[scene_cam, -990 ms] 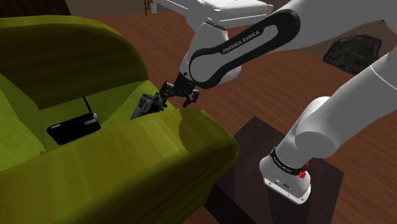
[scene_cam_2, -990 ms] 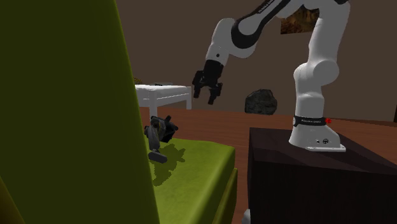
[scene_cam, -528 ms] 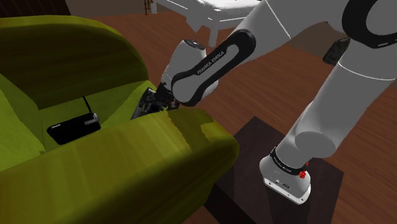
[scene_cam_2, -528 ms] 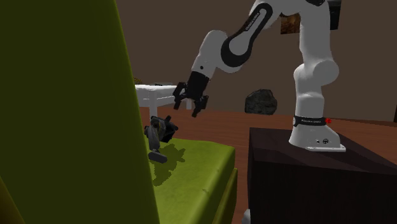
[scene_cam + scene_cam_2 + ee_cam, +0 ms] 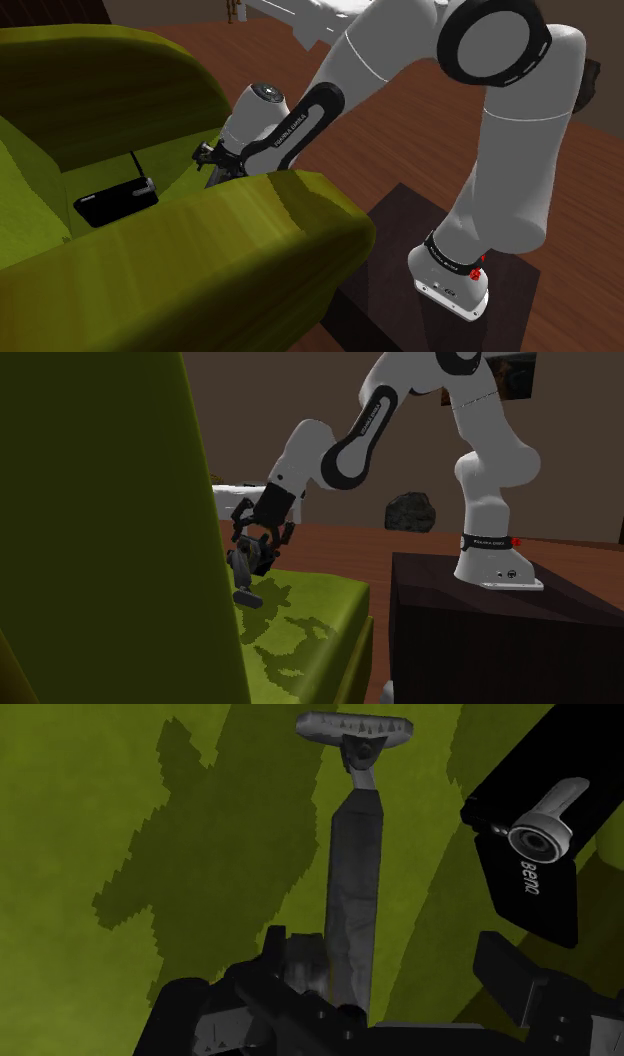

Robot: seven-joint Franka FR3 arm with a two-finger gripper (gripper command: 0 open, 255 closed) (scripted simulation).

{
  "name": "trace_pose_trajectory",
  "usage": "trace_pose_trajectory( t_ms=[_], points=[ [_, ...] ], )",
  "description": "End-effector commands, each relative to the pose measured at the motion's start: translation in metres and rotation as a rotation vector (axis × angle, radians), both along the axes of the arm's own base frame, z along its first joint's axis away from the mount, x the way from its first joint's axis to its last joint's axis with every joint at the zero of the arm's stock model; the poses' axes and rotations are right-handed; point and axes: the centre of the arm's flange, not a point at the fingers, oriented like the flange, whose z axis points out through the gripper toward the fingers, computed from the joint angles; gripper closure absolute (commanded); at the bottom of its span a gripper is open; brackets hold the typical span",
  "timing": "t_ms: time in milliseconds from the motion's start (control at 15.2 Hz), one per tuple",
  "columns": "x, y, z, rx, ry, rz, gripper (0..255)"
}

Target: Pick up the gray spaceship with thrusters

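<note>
open black pincer (image 5: 385, 959) straddling the near end of a dark grey, long-bodied spaceship (image 5: 355, 874) on an olive-green sofa seat (image 5: 120, 784)

the two black fingers (image 5: 510, 979) stand wide apart and clasp nothing — the spaceship's near end sits between them, close to one finger and well clear of the other. its narrow body runs away from the pincer to a curved crosspiece at the far end. in the second exterior view the pincer (image 5: 258, 535) hangs just over the spaceship (image 5: 247, 564), which rests on the seat cushion. near the spaceship lies a flat black box (image 5: 530, 874) marked "benq", with a grey cylindrical piece on it. in the shoulder view the black box (image 5: 115, 198) sits further along the seat, beyond the padded sofa arm (image 5: 280, 225). the white robot arm (image 5: 340, 447) reaches over from its dark box stand (image 5: 480, 632).
</note>
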Motion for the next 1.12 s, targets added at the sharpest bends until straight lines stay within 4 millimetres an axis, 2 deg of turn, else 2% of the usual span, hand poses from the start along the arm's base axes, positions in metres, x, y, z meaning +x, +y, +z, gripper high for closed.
trace_pose_trajectory(
  t_ms=[0, 462, 594, 660, 1056],
  points=[
    [0.018, 0.010, -0.013, 0.014, -0.014, -0.037, 0],
    [0.018, 0.010, -0.050, 0.014, -0.014, -0.037, 0],
    [0.018, 0.010, -0.053, 0.014, -0.015, -0.037, 0],
    [0.018, 0.011, -0.052, 0.014, -0.014, -0.037, 255],
    [0.018, 0.011, -0.052, 0.014, -0.015, -0.037, 255]
  ],
)
